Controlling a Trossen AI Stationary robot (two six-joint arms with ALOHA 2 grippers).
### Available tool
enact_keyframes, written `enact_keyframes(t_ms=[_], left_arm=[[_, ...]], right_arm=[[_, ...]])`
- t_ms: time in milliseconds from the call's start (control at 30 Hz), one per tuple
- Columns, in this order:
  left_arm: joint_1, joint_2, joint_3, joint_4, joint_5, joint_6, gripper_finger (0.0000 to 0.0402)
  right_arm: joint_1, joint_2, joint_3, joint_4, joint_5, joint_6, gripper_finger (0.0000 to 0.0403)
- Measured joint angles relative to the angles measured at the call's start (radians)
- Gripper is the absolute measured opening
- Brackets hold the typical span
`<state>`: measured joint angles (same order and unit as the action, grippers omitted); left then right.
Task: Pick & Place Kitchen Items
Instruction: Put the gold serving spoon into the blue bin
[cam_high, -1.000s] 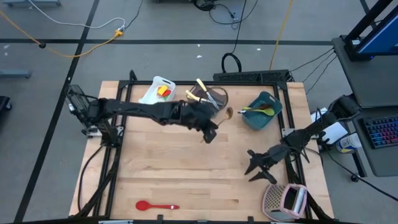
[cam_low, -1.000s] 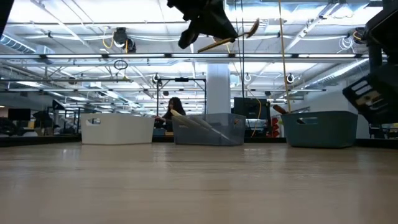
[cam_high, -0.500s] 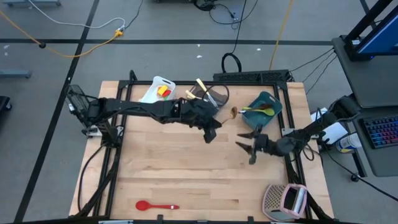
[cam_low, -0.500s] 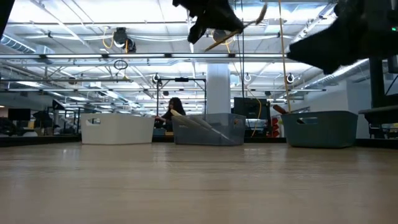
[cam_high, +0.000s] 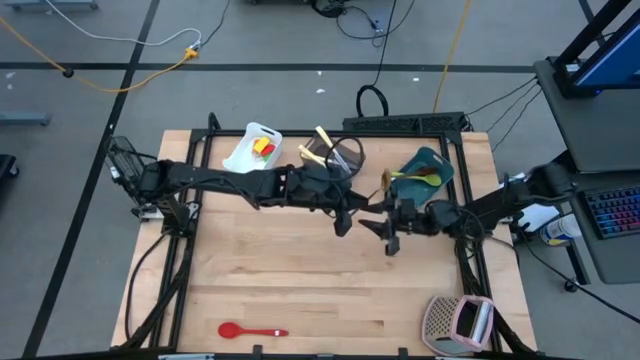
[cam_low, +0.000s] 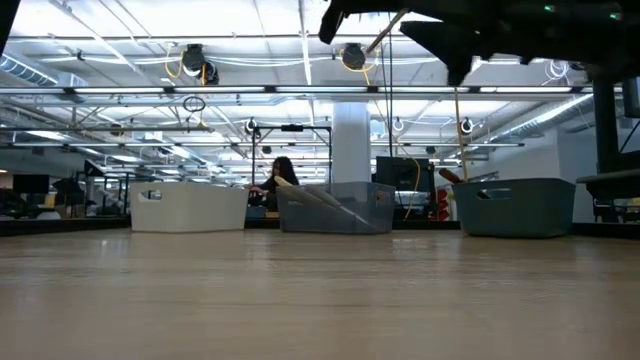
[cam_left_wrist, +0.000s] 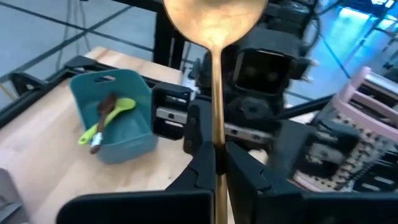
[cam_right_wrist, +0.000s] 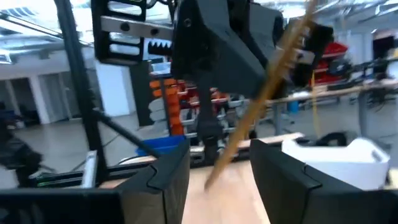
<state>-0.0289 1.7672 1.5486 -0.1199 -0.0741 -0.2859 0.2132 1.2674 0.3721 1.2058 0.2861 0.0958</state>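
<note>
Left gripper (cam_high: 345, 218) up in the air over the desk (cam_high: 290, 280) middle, toward the far edge, fingers (cam_left_wrist: 202, 163) clamped on the handle of the gold ladle (cam_left_wrist: 214, 25); ladle bowl points toward the right arm. Right gripper (cam_high: 385, 232) just beside it, facing it, fingers (cam_right_wrist: 165, 177) spread apart with the ladle handle crossing in front of the gap; contact cannot be told. In the low view both grippers sit high at the top, ladle handle (cam_low: 385, 32) tilted between them. Teal tub (cam_high: 425, 178) near the far right corner holds a lime spoon (cam_left_wrist: 109, 118) and a brown spoon (cam_left_wrist: 104, 115). Grey tub (cam_high: 340, 155) at the far edge middle holds cream-handled knives (cam_high: 322, 138). White tub (cam_high: 252, 148) left of it, with yellow and red pieces inside. Red spoon (cam_high: 250, 331) lies near the near left corner. Grater (cam_high: 458, 322) with pink side at the near right corner. A person (cam_low: 280, 178) sits in the room beyond the desk.
</note>
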Motion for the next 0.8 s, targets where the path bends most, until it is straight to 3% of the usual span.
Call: enact_keyframes(t_ms=[300, 567, 800], left_arm=[[0.0, 0.0, 0.0, 0.009, -0.036, 0.002, 0.0015], [-0.001, 0.0, 0.0, -0.018, -0.068, 0.004, 0.0018], [0.0, -0.001, 0.002, -0.098, -0.071, 0.004, 0.0013]], right_arm=[[-0.073, 0.086, 0.092, -0.023, 0.022, -0.004, 0.0142], [-0.07, 0.094, 0.092, -0.044, 0.026, -0.022, 0.0021], [-0.063, 0.064, 0.053, -0.058, 0.039, 0.043, 0.0022]])
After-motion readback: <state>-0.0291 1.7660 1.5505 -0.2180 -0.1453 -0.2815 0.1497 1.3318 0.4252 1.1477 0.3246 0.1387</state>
